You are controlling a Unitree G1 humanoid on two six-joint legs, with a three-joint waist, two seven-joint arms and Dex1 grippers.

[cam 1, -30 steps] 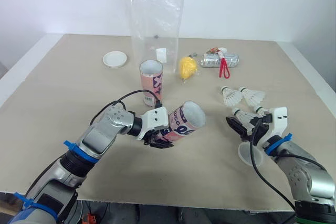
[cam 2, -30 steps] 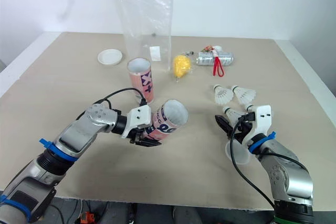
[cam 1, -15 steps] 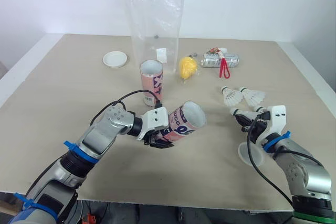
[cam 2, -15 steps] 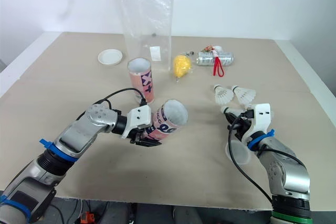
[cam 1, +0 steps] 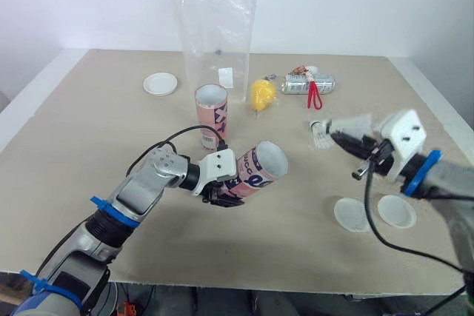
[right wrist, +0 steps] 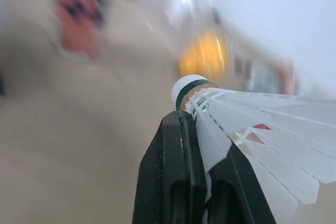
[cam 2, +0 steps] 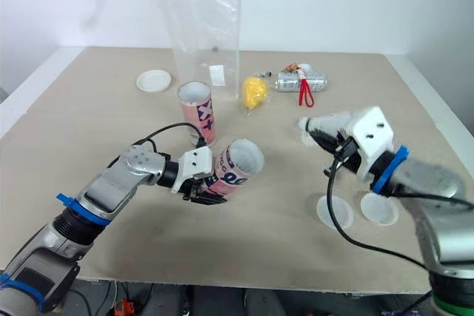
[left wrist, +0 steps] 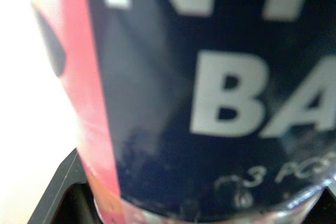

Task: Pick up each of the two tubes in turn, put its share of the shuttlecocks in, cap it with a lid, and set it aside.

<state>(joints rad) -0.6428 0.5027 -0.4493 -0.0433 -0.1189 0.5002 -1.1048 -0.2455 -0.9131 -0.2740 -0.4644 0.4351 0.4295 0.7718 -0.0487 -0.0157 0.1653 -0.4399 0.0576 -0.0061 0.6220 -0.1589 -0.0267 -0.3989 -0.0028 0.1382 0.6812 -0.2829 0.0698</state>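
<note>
My left gripper (cam 1: 222, 189) is shut on a pink and dark blue tube (cam 1: 255, 172), held tilted above the table with its open mouth toward the right. A second pink tube (cam 1: 211, 111) stands upright behind it. My right gripper (cam 1: 342, 139) is raised over the right side of the table, shut on a white shuttlecock (right wrist: 236, 124); its green-banded cork (right wrist: 188, 88) sticks out past the fingers (right wrist: 170, 171). Another shuttlecock (cam 1: 319, 135) lies on the table just behind that gripper. Two white lids (cam 1: 352, 214) (cam 1: 397, 211) lie below it.
A tall clear plastic bag (cam 1: 218, 31) stands at the back centre. A third white lid (cam 1: 161, 83) lies at the back left. A yellow object (cam 1: 263, 95) and a can with a red cord (cam 1: 311, 83) sit at the back right.
My right gripper shut on a shuttlecock lying on the table, then lifted it up and away, uncovering the two lids. The left arm and its tube stayed still.
</note>
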